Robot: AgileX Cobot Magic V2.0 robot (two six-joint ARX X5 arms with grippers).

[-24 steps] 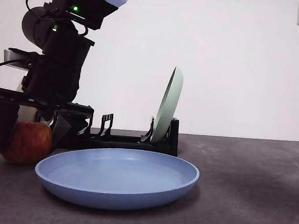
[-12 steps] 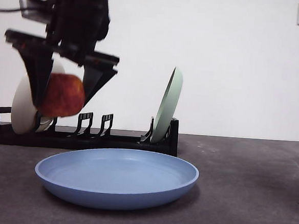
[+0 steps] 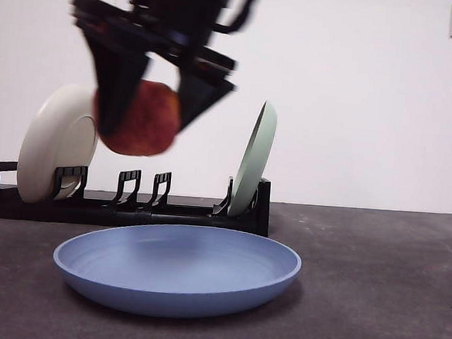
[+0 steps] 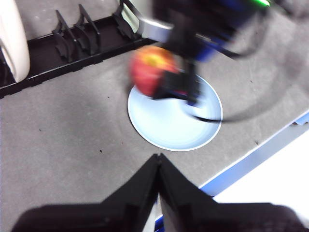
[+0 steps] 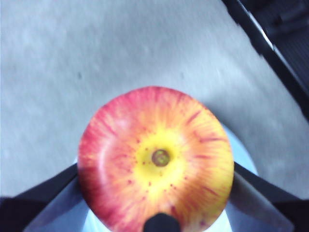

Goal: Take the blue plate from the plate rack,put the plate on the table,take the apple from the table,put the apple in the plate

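Right gripper (image 3: 150,94) clamped on the apple (image 3: 140,118), upper left of centre in the front frame, high in the air above the blue plate (image 3: 176,269). Blue plate flat on the table (image 3: 372,304), lower centre, in front of the plate rack (image 3: 127,201). Beige plate (image 3: 56,140) at the rack's left end, pale green plate (image 3: 254,157) at its right. Left gripper (image 4: 158,166) high above the table, jaws together, nothing between them
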